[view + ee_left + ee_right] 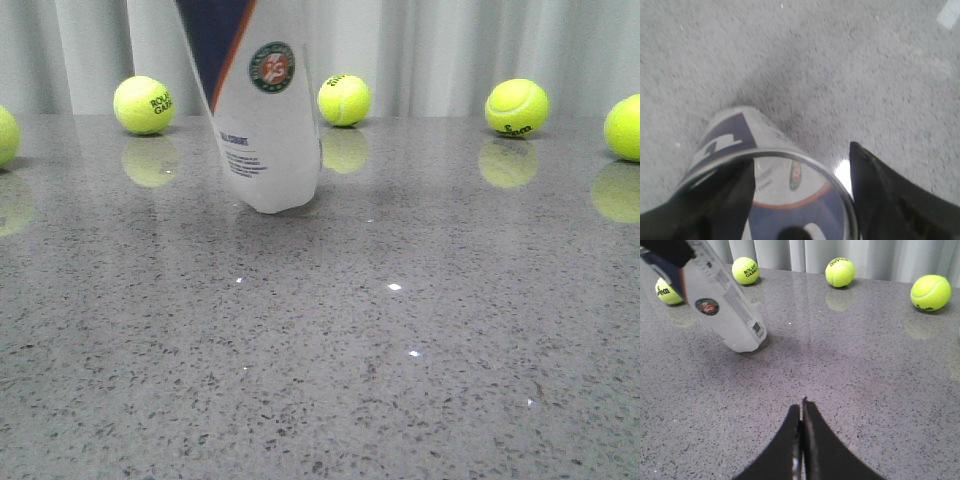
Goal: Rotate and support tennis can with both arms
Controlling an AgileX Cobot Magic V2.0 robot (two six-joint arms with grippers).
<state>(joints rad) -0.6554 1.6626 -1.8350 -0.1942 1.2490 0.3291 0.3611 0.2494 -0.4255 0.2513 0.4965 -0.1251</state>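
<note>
The tennis can [265, 130] leans on its bottom edge at the table's back middle, with its top out of the front view. It is white with a navy panel, an orange stripe and a round emblem. In the left wrist view I look down at its metal rim [790, 156]. My left gripper [800, 157] is opening at the can's upper end, one finger dark at the rim's left and the other against its right side. It also shows in the right wrist view [665, 250], on the tilted can [725, 310]. My right gripper [802, 405] is shut and empty, well above the table, well short of the can.
Several yellow-green tennis balls line the back of the grey speckled table [400, 350]: one left of the can [144, 105], one right of it [344, 100], one further right [516, 107]. More lie at both side edges. A pale curtain hangs behind.
</note>
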